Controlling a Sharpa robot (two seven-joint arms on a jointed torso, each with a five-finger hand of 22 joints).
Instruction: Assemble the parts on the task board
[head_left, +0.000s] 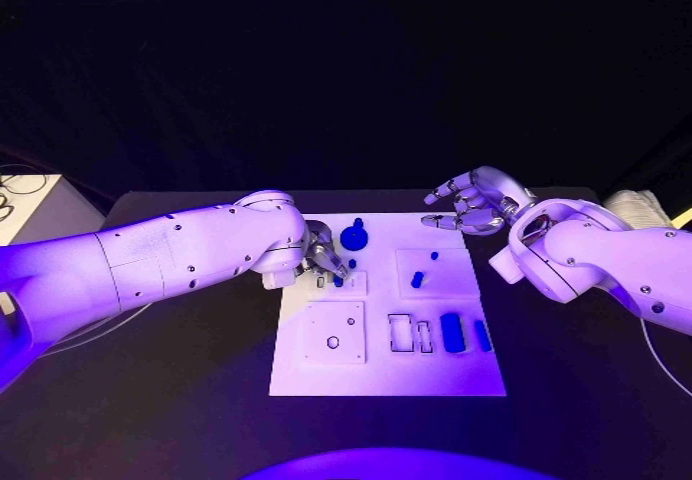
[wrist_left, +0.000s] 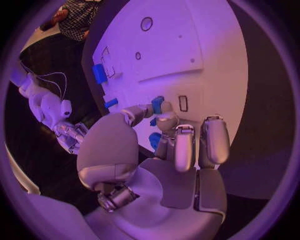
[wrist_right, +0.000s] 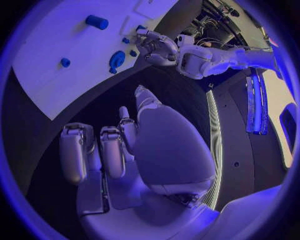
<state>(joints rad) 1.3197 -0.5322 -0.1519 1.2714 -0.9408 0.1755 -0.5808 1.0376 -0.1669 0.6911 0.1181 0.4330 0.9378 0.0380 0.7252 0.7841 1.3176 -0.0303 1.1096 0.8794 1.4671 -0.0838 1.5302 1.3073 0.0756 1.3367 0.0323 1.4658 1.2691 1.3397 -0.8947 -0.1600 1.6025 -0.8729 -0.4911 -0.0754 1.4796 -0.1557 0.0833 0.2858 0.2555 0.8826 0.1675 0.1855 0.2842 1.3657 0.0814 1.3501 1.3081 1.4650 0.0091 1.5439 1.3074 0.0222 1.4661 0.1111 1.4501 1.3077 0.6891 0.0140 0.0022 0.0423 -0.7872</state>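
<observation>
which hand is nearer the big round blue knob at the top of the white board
Left. The left hand sits beside the round blue knob, fingers on a small blue part. The right hand hovers off the white board's far right corner.

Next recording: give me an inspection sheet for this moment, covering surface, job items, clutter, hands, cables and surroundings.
Surface: black table, with the white task board in its middle.
Job's things: blue parts on the board, among them a round knob-like part, two small pegs and two long blocks beside empty rectangular slots.
Clutter: nothing seen on the table.
Hands: left hand is over the board's far left area, pinching a small blue part; right hand is beyond the board's far right corner, fingers apart, holding nothing.
Cables: thin wires on a white stand at far left.
Surroundings: dark backdrop.
</observation>
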